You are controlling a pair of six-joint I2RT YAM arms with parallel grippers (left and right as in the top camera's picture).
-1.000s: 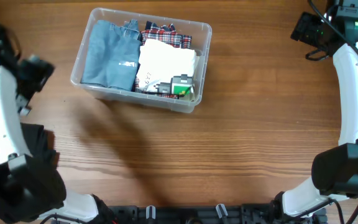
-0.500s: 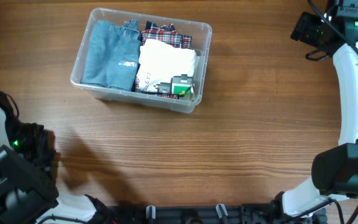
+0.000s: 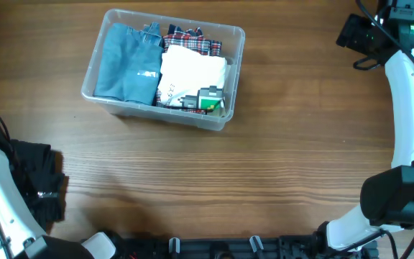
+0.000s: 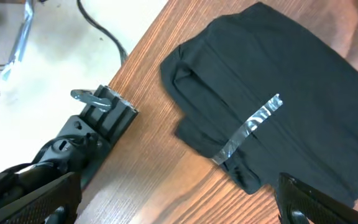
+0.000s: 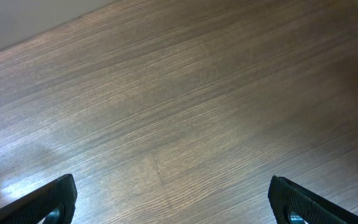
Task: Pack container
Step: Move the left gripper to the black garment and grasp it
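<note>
Left gripper [image 4: 176,204] spread wide and empty above black folded cloth [image 4: 272,106] banded with clear tape [image 4: 247,127], right gripper [image 5: 173,200] likewise released over worktop [image 5: 185,112]; container [image 3: 157,114] far side, left of centre, long axis roughly left-right, right end slightly nearer, no writing legible.

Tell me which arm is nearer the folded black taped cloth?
Left: the left gripper hangs over the folded black cloth; the right gripper is far across the table.

A black folded garment [image 4: 272,106] ahead of the left hand [image 4: 179,208] is cut off by the right edge. Fingers of both that and the right hand [image 5: 179,208] are cropped below. A green item [image 3: 208,102] in the container [image 3: 192,117] cannot be identified.
</note>
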